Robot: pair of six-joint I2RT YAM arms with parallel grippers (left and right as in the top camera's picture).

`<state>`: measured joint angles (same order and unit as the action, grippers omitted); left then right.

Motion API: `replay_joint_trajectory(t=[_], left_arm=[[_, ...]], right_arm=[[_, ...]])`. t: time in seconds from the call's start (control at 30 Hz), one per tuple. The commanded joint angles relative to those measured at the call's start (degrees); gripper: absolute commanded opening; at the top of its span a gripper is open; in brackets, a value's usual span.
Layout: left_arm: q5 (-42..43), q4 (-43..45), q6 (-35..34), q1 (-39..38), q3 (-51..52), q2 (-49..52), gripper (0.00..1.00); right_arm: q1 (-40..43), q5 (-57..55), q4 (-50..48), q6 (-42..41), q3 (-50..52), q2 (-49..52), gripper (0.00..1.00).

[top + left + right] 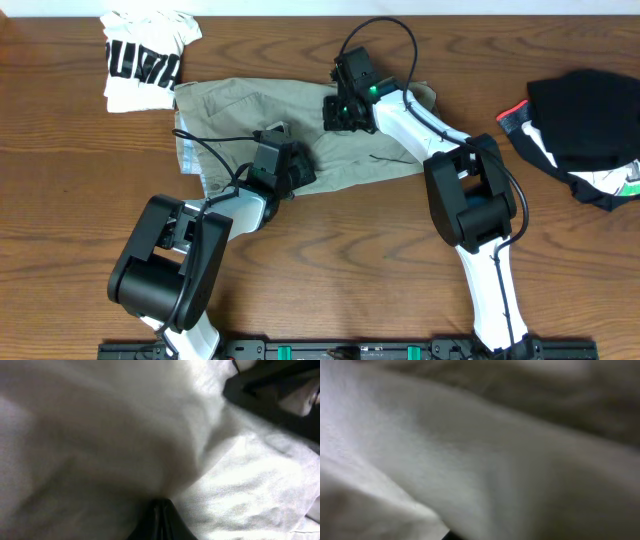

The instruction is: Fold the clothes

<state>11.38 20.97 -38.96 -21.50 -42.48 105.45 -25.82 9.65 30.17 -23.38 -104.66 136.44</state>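
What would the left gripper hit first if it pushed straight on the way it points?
The khaki shorts: the left gripper sits in their fabric, which fills its wrist view; the table probably lies beneath.

Pale khaki shorts [270, 105], rumpled, spread flat across the tabletop

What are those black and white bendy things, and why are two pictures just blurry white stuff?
Those are two robot arms, seen from a camera above the table. Each ends in a two-finger pincher: the left gripper and the right gripper. Both are down on the khaki shorts, shut, and seem to pinch the cloth. The blurry pictures come from little cameras on the wrists, so close that they see mostly fabric. A white tee lies beside the shorts, and a black garment lies further off.
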Motion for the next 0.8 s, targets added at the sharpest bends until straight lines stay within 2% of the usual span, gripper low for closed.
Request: replay_joint_trajectory(t=[0.0,0.33,0.6,0.7,0.77], left_arm=[[-1.6,-3.0,0.3,-0.2,2.1,2.9,0.06],[-2.0,-3.6,0.3,-0.2,2.1,2.9,0.06],[-2.5,-3.8,0.3,-0.2,2.1,2.9,0.06],[-3.1,-4.1,0.3,-0.2,2.1,2.9,0.06],[-3.4,-4.3,0.3,-0.2,2.2,2.9,0.06]], right_arm=[[3.2,-12.1,-1.0,2.9,0.5,1.4,0.01],[9.4,-14.6,-4.7,5.9,0.5,1.4,0.02],[13.4,-24.1,-6.4,10.1,0.5,1.4,0.02],[15.1,-30.6,-5.3,10.2,-0.1,1.2,0.01],[16.3,-30.1,-1.4,10.0,-2.2,0.6,0.01]])
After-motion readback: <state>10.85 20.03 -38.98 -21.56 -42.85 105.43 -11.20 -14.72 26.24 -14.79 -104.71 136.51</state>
